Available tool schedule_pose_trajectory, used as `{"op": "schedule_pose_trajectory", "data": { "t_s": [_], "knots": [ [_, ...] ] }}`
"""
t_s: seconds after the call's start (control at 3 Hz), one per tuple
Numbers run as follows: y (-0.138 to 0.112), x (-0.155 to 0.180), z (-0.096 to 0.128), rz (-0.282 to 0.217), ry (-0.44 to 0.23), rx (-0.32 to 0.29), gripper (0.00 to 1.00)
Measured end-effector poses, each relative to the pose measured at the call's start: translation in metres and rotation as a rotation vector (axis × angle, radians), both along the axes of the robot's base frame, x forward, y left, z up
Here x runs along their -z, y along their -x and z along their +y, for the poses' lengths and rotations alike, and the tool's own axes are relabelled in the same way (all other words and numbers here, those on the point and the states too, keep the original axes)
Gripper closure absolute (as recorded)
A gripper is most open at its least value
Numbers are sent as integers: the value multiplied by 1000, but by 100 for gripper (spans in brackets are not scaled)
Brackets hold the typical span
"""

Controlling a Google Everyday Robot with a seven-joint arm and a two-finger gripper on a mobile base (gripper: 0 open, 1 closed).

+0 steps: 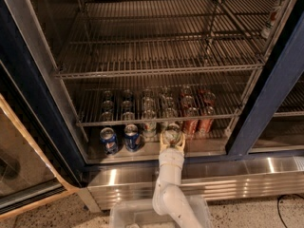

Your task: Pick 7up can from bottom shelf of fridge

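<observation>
Dim, warm light is seen inside the fridge [270,94]. Glare is thrown off the base panel [237,175]. The gripper [172,144], at the bottom shelf [209,148] front, is better lit.

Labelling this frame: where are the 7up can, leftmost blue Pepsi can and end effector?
pale whitish-green aluminium 7up can [172,135], camera view, silver top
leftmost blue Pepsi can [109,145], camera view, body
cream end effector [172,144], camera view, tip, at 7up can
</observation>
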State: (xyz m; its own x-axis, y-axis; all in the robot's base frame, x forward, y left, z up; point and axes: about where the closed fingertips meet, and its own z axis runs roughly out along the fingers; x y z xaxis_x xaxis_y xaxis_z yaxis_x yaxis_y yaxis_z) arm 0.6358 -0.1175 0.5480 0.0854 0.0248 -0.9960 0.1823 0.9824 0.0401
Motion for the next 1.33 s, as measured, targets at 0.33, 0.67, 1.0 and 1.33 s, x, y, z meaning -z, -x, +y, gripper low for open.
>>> {"op": "schedule_pose_trajectory", "data": {
  "t_s": [0.33,0.67,1.0,1.33],
  "knots": [
    [21,-10,8,-26,-18,-41,100],
    [43,-26,17,-60,-20,-86,100],
    [62,-40,22,-91,-23,-110,100],
    [77,-55,23,-116,-11,-110,100]
  ]
}}
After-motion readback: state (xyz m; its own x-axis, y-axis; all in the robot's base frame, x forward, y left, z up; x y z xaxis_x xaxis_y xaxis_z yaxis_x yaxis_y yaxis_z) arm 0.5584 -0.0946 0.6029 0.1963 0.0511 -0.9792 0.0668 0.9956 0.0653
